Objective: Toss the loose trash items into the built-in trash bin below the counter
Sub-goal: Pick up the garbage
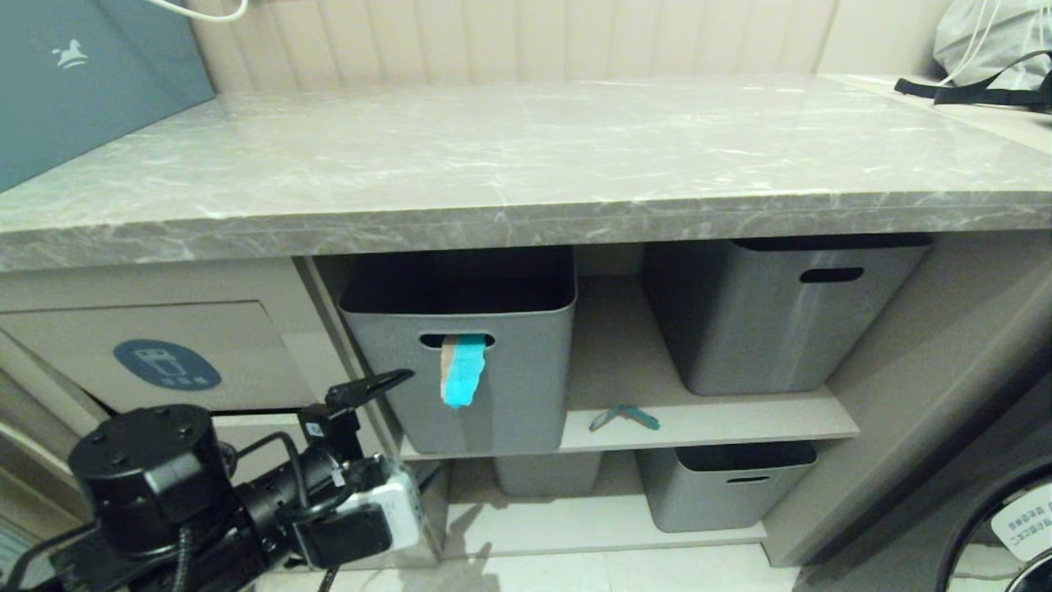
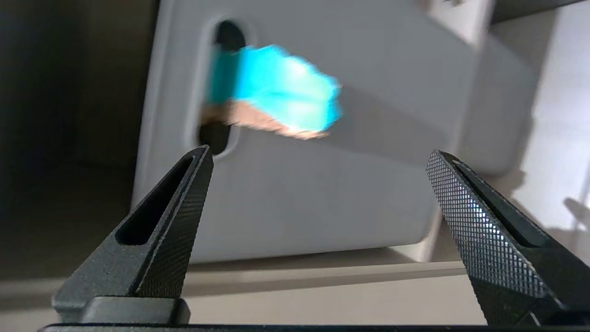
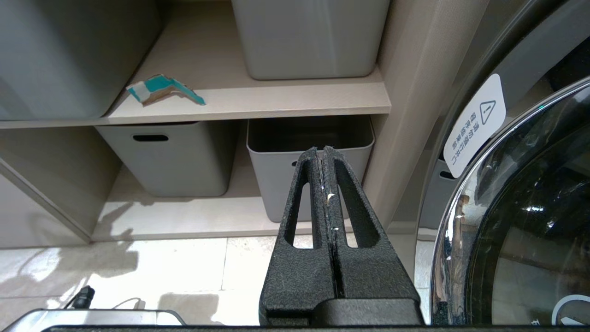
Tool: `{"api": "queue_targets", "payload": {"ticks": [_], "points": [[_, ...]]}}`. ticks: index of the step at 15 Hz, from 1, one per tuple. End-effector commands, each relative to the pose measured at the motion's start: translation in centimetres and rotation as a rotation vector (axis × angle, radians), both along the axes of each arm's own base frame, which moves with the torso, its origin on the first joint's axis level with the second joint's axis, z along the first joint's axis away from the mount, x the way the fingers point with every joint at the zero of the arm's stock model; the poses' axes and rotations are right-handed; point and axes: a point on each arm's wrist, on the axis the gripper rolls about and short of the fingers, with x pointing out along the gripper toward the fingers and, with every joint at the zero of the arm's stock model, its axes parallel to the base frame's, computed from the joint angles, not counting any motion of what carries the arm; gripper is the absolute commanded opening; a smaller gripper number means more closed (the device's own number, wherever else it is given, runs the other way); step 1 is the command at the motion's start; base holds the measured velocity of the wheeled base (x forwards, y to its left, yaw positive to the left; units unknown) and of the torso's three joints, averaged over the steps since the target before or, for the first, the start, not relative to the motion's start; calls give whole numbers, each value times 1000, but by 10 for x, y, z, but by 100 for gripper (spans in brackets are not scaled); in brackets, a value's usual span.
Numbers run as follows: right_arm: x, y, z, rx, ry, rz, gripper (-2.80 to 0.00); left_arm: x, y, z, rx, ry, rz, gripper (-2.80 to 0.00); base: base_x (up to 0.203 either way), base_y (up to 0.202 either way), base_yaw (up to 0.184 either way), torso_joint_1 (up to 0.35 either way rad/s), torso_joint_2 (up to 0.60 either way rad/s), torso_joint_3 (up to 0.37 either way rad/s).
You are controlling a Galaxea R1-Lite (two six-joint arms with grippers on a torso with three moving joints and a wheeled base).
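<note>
Left wrist view showed the left gripper (image 2: 318, 161) spread wide and empty, facing the grey tub (image 2: 322, 184) whose handle slot held the turquoise-and-tan wrapper (image 2: 281, 92). Farther out, the thin teal strip (image 1: 625, 417) lay on the shelf (image 1: 740, 423). The right gripper (image 3: 324, 154) hung pressed shut, empty; the trash flap (image 1: 164, 353) stood left of the tub.

I see a grey marble bench (image 1: 526, 164) against a ribbed beige wall (image 1: 509, 37) — pale shelves (image 1: 707, 419) below. Grey tubs (image 1: 781, 321) sit on them, above a glossy tiled floor (image 3: 161, 267).
</note>
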Motion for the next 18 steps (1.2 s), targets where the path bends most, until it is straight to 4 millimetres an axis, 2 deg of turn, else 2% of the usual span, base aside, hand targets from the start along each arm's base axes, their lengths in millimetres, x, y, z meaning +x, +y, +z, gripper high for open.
{"api": "queue_targets", "payload": {"ticks": [1, 6, 12, 18], "points": [[0, 0, 0, 0, 0, 0, -280, 0, -5, -5, 13, 7, -20, 0, 0, 0, 0, 0, 0, 0], [0, 0, 0, 0, 2, 0, -280, 3, -14, -4, -2, -8, -41, 0, 0, 0, 0, 0, 0, 0], [0, 0, 0, 0, 0, 0, -280, 27, -28, 2, 26, -101, -32, 0, 0, 0, 0, 0, 0, 0], [0, 0, 0, 0, 2, 0, -280, 34, -31, -2, 35, -93, -16, 0, 0, 0, 0, 0, 0, 0]]}}
